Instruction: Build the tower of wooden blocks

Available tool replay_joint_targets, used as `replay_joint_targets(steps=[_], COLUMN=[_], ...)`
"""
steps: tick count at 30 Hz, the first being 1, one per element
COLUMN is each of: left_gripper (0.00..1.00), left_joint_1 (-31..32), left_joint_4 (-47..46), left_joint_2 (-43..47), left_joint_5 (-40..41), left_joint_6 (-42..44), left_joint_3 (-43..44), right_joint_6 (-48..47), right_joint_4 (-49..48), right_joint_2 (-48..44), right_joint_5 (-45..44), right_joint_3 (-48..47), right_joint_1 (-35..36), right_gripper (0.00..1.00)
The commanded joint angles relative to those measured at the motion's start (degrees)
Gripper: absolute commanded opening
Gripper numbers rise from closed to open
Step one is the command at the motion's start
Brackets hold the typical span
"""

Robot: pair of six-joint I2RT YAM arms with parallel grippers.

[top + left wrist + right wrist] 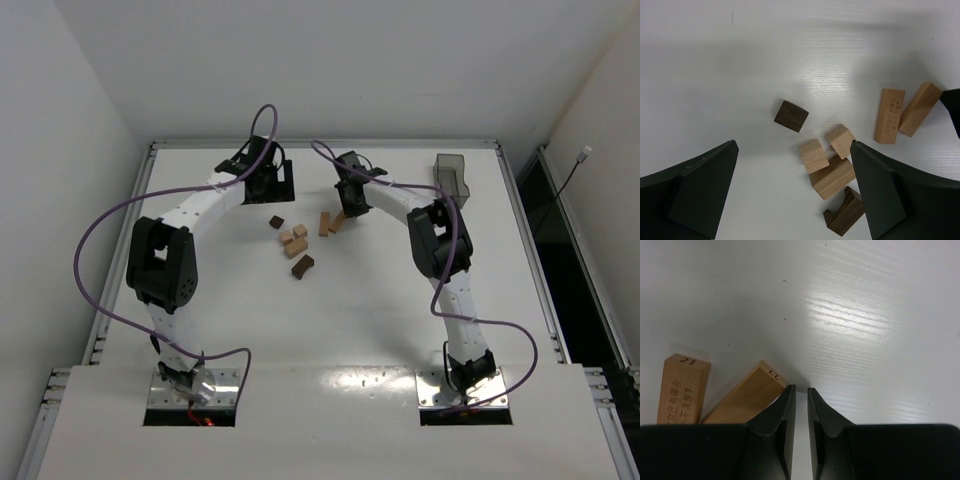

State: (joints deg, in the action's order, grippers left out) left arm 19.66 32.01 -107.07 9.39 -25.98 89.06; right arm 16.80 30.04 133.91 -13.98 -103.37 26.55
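**A:** Which step was in hand?

**B:** The very first, I'd judge. No tower stood anywhere. The blocks [296,240] lay loose on the worktop [350,330], toward the middle of its far edge.

**A:** And the grippers?

**B:** The left gripper [794,145] hung wide open above the dark cube [791,115] and tan cubes [813,155], holding nothing. The right gripper [801,390] was nearly closed and empty, just beside the end of a tan bar [747,395]. I couldn't tell whether it touched the bar.

**A:** What did the next move call for?

**B:** Probably a push. The right gripper needed to push the slanted tan bar against the one beside it, while the left stayed still.
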Motion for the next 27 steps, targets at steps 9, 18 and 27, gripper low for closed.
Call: replay_joint_targets(steps=[9,18,27], left_gripper=[0.94,0.94,0.94], left_joint_1=[-0.4,-0.4,-0.4], left_joint_4=[-1.2,-1.2,-1.2], left_joint_2=[-0.9,-1.4,-1.9], left_joint_5=[-0.9,-0.9,-1.4], left_joint_6=[0.0,0.0,0.0], left_joint_3=[1.4,2.0,2.0], right_joint_6=[1.0,1.0,1.6], right_joint_4=[-0.8,-0.8,-0.8], right_joint_2=[1.3,1.3,-0.7], right_joint_5=[3.2,3.7,3.7], right_joint_3=[-2.8,-3.3,-1.3], right_joint_1=[1.1,2.7,3.2], right_gripper=[0.16,0.22,0.23])
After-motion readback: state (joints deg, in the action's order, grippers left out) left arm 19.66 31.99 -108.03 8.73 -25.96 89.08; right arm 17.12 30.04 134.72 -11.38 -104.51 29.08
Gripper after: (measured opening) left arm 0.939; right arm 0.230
